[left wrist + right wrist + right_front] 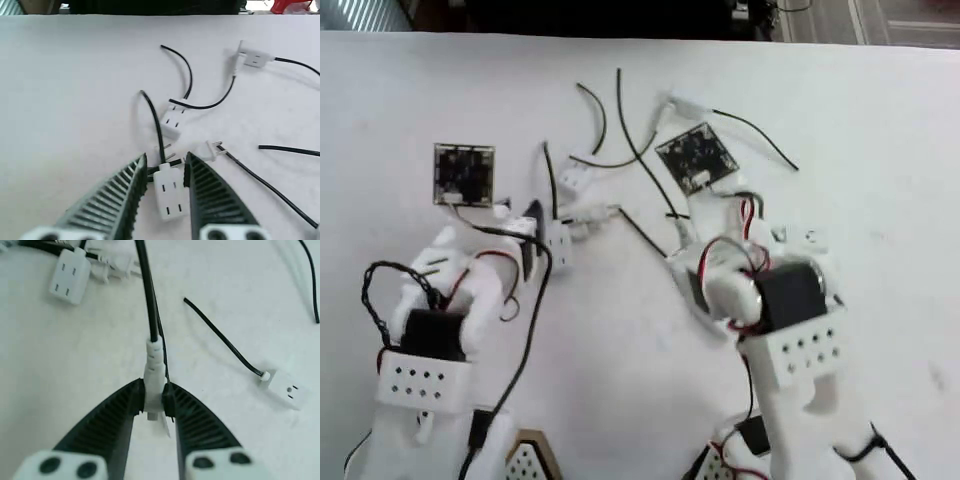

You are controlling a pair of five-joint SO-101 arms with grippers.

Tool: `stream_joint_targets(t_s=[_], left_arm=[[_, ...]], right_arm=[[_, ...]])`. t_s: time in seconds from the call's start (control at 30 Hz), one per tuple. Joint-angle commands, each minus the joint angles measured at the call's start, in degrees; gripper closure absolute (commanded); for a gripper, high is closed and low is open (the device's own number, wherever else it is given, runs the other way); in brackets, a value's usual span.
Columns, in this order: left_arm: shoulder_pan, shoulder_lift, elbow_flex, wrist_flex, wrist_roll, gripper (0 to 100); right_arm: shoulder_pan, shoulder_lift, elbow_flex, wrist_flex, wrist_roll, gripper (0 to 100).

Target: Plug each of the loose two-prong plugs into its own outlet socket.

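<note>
**Item: held two-prong plug** (154, 367). White body with a ribbed collar and a black cord. The right tool (153, 386) is clenched on its flanks. Its long axis runs in line with the fingers, and the cord leads out ahead of the tool. The prong end seems to point back toward the wrist, though that end is partly hidden.

**Item: outlet socket block** (169, 197). White, lying flat on the worktop (75, 90) with its slot face up. The left tool (166, 160) is open over it, not yet gripping its two long sides. Its long axis runs along that tool's fingers.

**Governing relation:** in the high view the block under the left tool lies on the robot's left of the right tool, across a bare stretch of worktop. Because the slots face upward, the held plug probably has to be turned prongs-down and lowered from above. The right arm carries the plug and the left arm has yet to steady the target.

**Item: loose plug** (211, 149). It rests just beside the block under the left tool, prongs bare and cord trailing away.

**Items: second socket block** (173, 120) and **third socket block** (256, 59). Both lie farther out on the worktop, each with a black cord
</note>
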Motion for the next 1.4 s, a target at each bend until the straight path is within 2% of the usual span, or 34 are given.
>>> stream_joint_targets(t_s=[0.0,0.37,0.63,0.9,1.1,1.27,1.37], left_arm=[[6.0,-1.4,-2.6,-3.6,1.3,86],[15.2,-1.5,-3.2,-3.7,0.8,86],[22.0,-7.1,-2.0,-2.4,-11.3,86],[27.6,-19.4,2.5,1.5,-12.0,86],[25.9,-19.5,4.1,1.7,-12.1,86],[13.3,-19.3,4.2,-0.4,-11.5,86],[9.9,-19.3,4.2,-0.8,-11.5,86]], right_arm=[[-3.5,-6.7,4.8,-7.6,-3.0,98.1],[-13.0,-19.6,18.6,-17.4,-3.4,98.1],[-13.6,-20.8,19.5,-17.4,-3.4,98.1],[-13.6,-20.8,19.5,-17.4,-3.5,98.1],[-13.6,-21.1,19.5,-17.2,-4.6,98.1],[-13.7,-21.3,19.3,-16.9,-5.4,98.1],[-16.2,-21.3,19.2,-16.9,-5.4,98.1]])
